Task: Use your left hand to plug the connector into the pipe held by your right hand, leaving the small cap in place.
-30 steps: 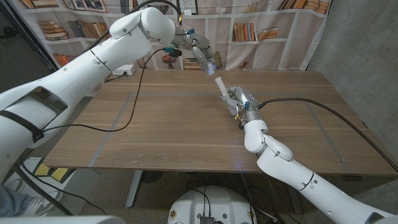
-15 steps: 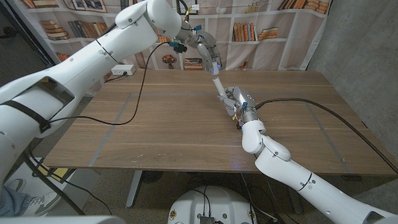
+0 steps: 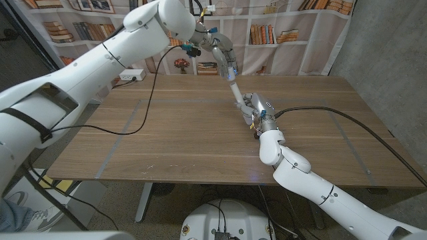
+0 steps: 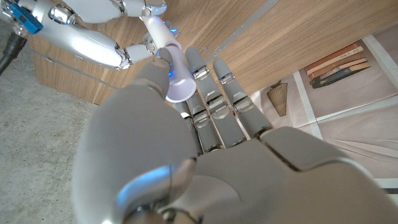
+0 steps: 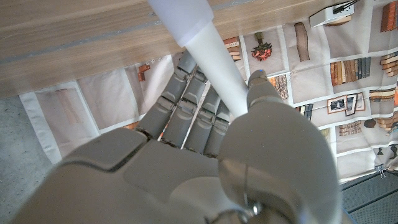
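Wooden table (image 3: pixel 167 133) lay bare across wide left and near stretch; free passage there for hand. Middle rear crowded: left hand (image 3: pixel 224 61) and right hand (image 3: pixel 257 110) met at white pipe (image 3: pixel 237 93), blocking that spot. Black cable (image 3: pixel 143 100) draped over table's left part; second black cable (image 3: pixel 333 113) crossed right part. White power strip (image 3: pixel 132 75) sat at far left edge.

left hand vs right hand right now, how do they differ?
The left hand is raised above the table's far side, reaching down; the right hand sits low over the table. The left hand grips the connector, the wider flared piece; the right hand grips the pipe, a narrower white tube. Both are closed around white parts that meet end to end.
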`<move>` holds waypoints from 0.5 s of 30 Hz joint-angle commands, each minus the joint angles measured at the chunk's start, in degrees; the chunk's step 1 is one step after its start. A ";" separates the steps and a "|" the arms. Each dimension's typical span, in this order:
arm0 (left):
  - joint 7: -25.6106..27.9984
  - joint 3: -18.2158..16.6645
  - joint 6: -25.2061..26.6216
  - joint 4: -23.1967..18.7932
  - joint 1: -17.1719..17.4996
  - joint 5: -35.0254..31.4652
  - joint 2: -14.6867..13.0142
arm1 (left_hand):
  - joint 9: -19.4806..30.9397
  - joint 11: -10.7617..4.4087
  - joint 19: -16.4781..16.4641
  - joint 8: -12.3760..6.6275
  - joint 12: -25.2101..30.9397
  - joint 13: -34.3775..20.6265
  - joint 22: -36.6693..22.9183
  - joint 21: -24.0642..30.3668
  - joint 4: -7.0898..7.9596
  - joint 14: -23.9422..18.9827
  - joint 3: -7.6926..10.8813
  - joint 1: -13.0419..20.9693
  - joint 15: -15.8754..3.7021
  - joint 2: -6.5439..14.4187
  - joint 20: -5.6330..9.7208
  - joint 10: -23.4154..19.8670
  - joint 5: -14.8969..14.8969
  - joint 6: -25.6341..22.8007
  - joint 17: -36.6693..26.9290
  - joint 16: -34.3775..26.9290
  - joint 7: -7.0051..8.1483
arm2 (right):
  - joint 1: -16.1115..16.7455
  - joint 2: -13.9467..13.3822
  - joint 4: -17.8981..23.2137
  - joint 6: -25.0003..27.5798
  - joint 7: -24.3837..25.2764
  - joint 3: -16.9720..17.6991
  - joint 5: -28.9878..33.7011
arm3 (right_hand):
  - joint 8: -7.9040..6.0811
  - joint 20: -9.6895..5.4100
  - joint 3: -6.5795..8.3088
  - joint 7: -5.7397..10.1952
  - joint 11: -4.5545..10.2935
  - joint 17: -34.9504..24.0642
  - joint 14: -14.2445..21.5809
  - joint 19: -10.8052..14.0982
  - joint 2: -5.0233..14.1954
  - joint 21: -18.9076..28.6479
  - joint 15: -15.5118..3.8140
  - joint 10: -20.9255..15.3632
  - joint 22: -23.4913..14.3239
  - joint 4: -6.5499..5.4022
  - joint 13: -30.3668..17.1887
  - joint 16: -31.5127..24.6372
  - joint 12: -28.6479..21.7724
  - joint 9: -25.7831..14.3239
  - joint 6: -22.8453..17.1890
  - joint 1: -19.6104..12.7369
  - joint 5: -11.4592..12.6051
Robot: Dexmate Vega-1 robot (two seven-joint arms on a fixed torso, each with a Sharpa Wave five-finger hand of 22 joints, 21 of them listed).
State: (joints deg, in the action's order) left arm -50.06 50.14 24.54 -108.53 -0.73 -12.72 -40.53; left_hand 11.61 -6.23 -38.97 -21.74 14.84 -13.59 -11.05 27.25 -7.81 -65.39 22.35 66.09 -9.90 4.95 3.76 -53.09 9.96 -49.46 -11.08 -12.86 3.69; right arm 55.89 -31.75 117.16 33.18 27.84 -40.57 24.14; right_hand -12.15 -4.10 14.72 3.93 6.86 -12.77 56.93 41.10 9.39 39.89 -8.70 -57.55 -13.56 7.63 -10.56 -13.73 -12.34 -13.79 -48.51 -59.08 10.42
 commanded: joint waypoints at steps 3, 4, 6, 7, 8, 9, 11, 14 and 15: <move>1.74 -1.24 -0.62 -1.00 1.44 -0.91 -0.93 | 6.07 1.12 0.01 -1.36 -0.03 -8.26 -0.23 0.29 1.26 -0.18 1.85 0.37 0.42 2.46 3.15 -7.01 0.25 -7.92 -0.15 0.07 -6.87 | 0.39 -0.19 0.25 0.23 0.65 0.14 -0.44 | -0.38 -8.26 7.00 3.99 0.84 0.01 0.98 0.52 0.48 0.83 -4.18 -1.29 -0.14 -6.99 -0.17 -0.02 -0.11 -0.44 -4.41 -0.27 0.21; 1.97 -1.39 -0.79 -0.99 1.63 -0.85 -0.94 | 6.06 1.11 0.05 -1.35 -0.03 -8.27 -0.23 0.29 1.26 -0.18 1.85 0.36 0.42 2.45 3.16 -7.01 0.25 -7.91 -0.15 0.07 -6.88 | 0.49 -0.17 0.31 0.27 0.78 0.21 -0.51 | -0.40 -8.25 6.98 4.08 0.93 0.01 1.01 0.52 0.47 0.87 -4.17 -1.28 -0.13 -7.00 -0.17 -0.03 -0.10 -0.47 -4.43 -0.25 0.20; 2.82 -1.73 -1.41 -0.59 2.19 -0.68 -0.85 | 6.07 1.22 0.09 -1.34 -0.07 -8.34 -0.23 0.32 1.28 -0.06 1.87 0.32 0.42 2.45 3.15 -7.00 0.24 -7.95 -0.15 0.12 -6.77 | 0.72 -0.27 0.59 0.18 1.06 0.27 -0.46 | -0.41 -8.25 6.96 4.05 0.70 0.02 1.13 0.52 0.46 0.94 -4.17 -1.35 -0.12 -7.01 -0.17 -0.06 -0.10 -0.49 -4.45 -0.23 0.20; 2.81 -1.76 -1.44 -0.58 2.21 -0.69 -0.83 | 6.02 1.21 0.08 -1.33 -0.09 -8.36 -0.23 0.35 1.29 0.07 1.87 0.29 0.59 2.43 3.14 -6.99 0.23 -8.00 -0.16 0.17 -6.79 | 0.72 -0.28 0.59 0.19 1.07 0.26 -0.47 | -0.40 -8.25 6.96 4.05 0.68 0.02 1.17 0.52 0.47 0.97 -4.19 -1.28 -0.11 -7.00 -0.17 -0.07 -0.06 -0.50 -4.44 -0.24 0.20; 2.84 -1.74 -1.67 -0.17 2.27 -0.51 -0.60 | 6.04 1.20 0.12 -1.31 -0.12 -8.39 -0.23 0.37 1.30 0.06 1.88 0.27 0.48 2.44 3.14 -6.97 0.23 -7.98 -0.17 0.16 -6.75 | 0.78 -0.34 0.79 0.21 1.12 0.22 -0.39 | -0.38 -8.26 6.97 4.09 0.58 0.03 1.21 0.52 0.46 1.01 -4.20 -1.27 -0.10 -6.99 -0.16 -0.08 -0.05 -0.50 -4.41 -0.25 0.20; 2.92 -1.75 -1.81 -0.02 2.35 -0.42 -0.48 | 6.04 1.17 0.14 -1.30 -0.13 -8.41 -0.23 0.38 1.31 0.03 1.89 0.25 0.43 2.45 3.16 -6.98 0.23 -7.96 -0.17 0.15 -6.87 | 0.82 -0.27 0.88 0.34 1.15 0.25 -0.43 | -0.37 -8.26 6.96 4.07 0.57 0.03 1.23 0.52 0.45 1.03 -4.20 -1.30 -0.10 -6.98 -0.16 -0.07 -0.06 -0.50 -4.40 -0.25 0.21; 2.97 -1.71 -2.16 0.19 2.46 -0.31 -0.30 | 6.06 1.13 0.15 -1.27 -0.18 -8.46 -0.24 0.43 1.33 -0.02 1.91 0.22 0.34 2.46 3.17 -6.93 0.23 -7.90 -0.17 0.12 -6.82 | 0.89 -0.25 0.97 0.23 1.25 0.35 -0.57 | -0.36 -8.27 6.96 4.10 0.58 0.05 1.26 0.52 0.44 1.07 -4.20 -1.27 -0.09 -6.97 -0.16 -0.07 -0.03 -0.52 -4.37 -0.26 0.21; 3.07 -1.70 -2.60 0.36 2.74 -0.11 -0.16 | 6.12 1.19 0.19 -1.25 -0.26 -8.53 -0.25 0.48 1.35 -0.01 1.95 0.18 0.26 2.49 3.17 -6.82 0.23 -7.81 -0.19 0.12 -6.72 | 0.96 -0.36 1.23 0.31 1.39 0.34 -0.41 | -0.37 -8.27 6.96 3.84 0.51 0.08 1.28 0.52 0.40 1.17 -4.22 -1.26 -0.07 -6.92 -0.16 -0.04 0.00 -0.52 -4.42 -0.30 0.21; 3.15 -1.68 -2.65 0.42 2.86 -0.10 -0.13 | 6.12 1.15 0.16 -1.28 -0.24 -8.55 -0.25 0.51 1.36 -0.06 1.96 0.17 0.25 2.50 3.21 -6.89 0.23 -7.90 -0.19 0.10 -6.74 | 0.98 -0.42 1.34 0.37 1.39 0.33 -0.34 | -0.35 -8.28 6.97 3.88 0.58 0.09 1.26 0.51 0.40 1.21 -4.24 -1.15 -0.06 -6.89 -0.16 -0.02 0.05 -0.54 -4.38 -0.33 0.22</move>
State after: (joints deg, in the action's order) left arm -47.90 48.81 23.30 -108.79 1.07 -13.27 -41.05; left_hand 11.61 -6.23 -38.97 -21.74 14.77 -13.59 -11.05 27.26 -7.81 -65.28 22.35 66.09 -9.80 4.95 3.76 -53.09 9.91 -49.47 -11.07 -12.87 3.69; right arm 56.47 -31.95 117.65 33.25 28.68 -40.44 23.76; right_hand -12.14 -4.10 14.72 3.93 6.80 -12.51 57.65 41.10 9.37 40.52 -9.21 -57.87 -13.57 7.63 -10.56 -13.69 -12.32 -14.26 -48.51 -59.09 10.41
